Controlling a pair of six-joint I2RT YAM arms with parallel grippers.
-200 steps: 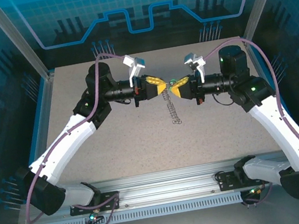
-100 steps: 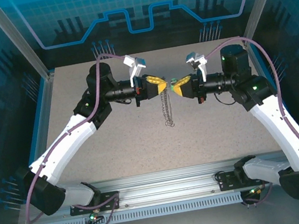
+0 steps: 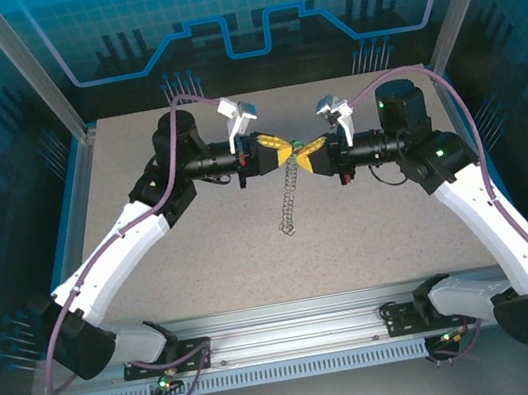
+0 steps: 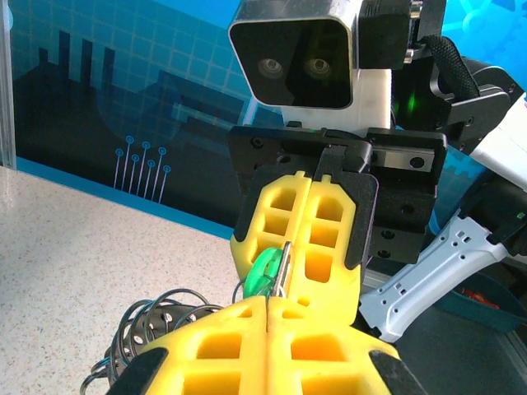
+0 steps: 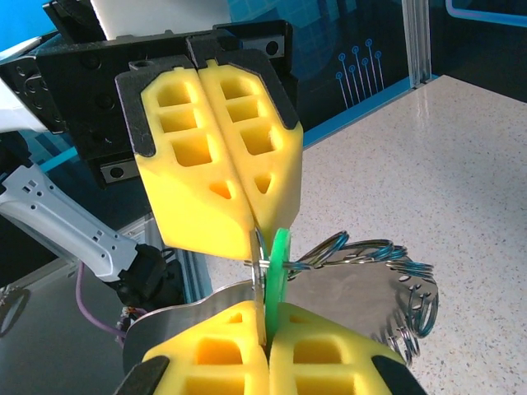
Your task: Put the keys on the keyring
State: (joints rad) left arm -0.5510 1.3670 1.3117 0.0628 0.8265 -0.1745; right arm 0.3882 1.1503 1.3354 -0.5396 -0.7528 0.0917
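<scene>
Left gripper (image 3: 287, 147) is clamped on the keyring (image 3: 288, 199), which dangles toward 6 o'clock. Right gripper (image 3: 304, 153) pinches the key (image 5: 278, 267) tip-to-tip, presumably to thread it on.

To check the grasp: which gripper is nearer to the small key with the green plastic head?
Right. The right gripper pinches the green-headed key; the left gripper meets it tip to tip, pinching thin silvery metal.

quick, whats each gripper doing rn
left gripper: closed, pinching the keyring by its metal ring
right gripper: closed on the green key
</scene>
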